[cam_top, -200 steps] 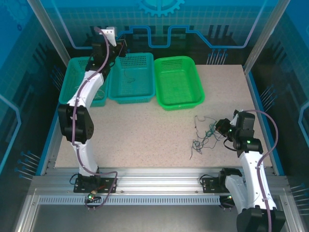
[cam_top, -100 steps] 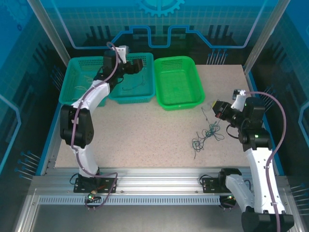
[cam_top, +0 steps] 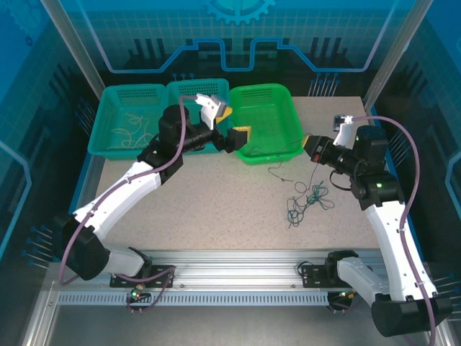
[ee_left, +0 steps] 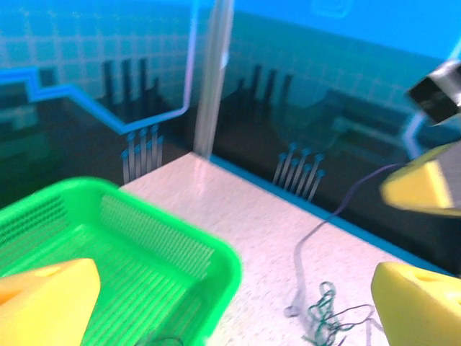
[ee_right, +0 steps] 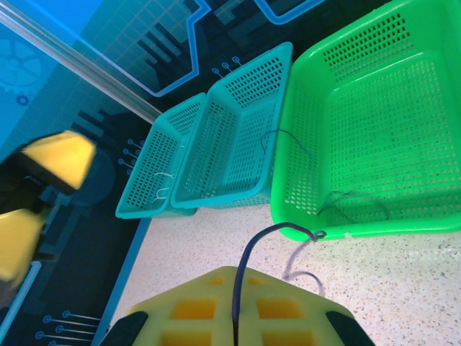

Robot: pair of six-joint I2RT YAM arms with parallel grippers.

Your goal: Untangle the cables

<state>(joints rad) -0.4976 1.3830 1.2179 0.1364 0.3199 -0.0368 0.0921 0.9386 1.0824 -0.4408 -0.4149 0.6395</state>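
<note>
Strands (cam_top: 128, 132), cream-white and curly, loose in far-left teal basket (cam_top: 133, 89). L gripper (cam_top: 232, 125) above near-left corner of green basket (cam_top: 268, 108), jaws wide apart, nothing btw. them. Main clump of cables (cam_top: 305, 201) on bare table right of centre, well apart from L gripper. Long axis approx. near-left to far-right, loops sticking out at both ends. Judged very light, limp and springy, w/ no stiffness. Likely to drag whole knot if pulled quickly. Better to pinch a free end or outer loop, not the dense middle. R gripper (cam_top: 310, 145) closed on one dark strand (ee_right: 243, 277), hanging left-down to table near clump. Joined to clump or not: cannot tell.
</note>
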